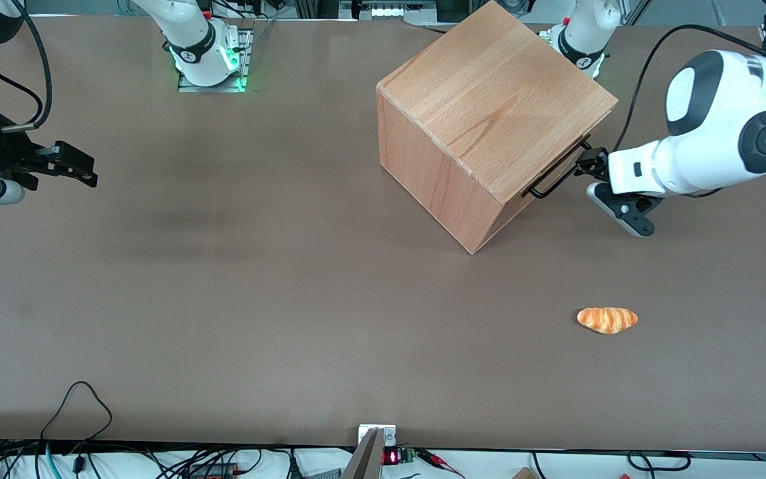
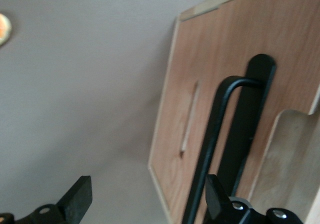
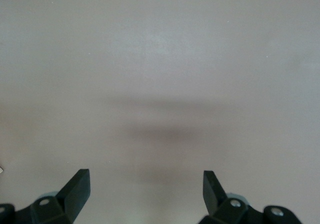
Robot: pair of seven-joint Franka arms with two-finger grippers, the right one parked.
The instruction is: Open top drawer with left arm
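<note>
The wooden cube cabinet (image 1: 489,100) stands on the table toward the working arm's end, turned at an angle. The top drawer's flat wood front (image 2: 225,49) carries a thin black bar handle (image 1: 554,178), which also shows in the left wrist view (image 2: 216,129). My left arm's gripper (image 1: 588,170) is at the handle's end that lies farther from the front camera, in front of the drawer. In the left wrist view the gripper (image 2: 147,190) is open wide. The bar runs just inside one finger (image 2: 215,191), and nothing is gripped. A pale wood edge (image 2: 290,154) shows beside the handle.
An orange bread roll (image 1: 607,319) lies on the brown table (image 1: 256,279) nearer the front camera than the cabinet, and it shows in the left wrist view (image 2: 2,29). A lower drawer front with a slim groove (image 2: 190,116) sits under the top one.
</note>
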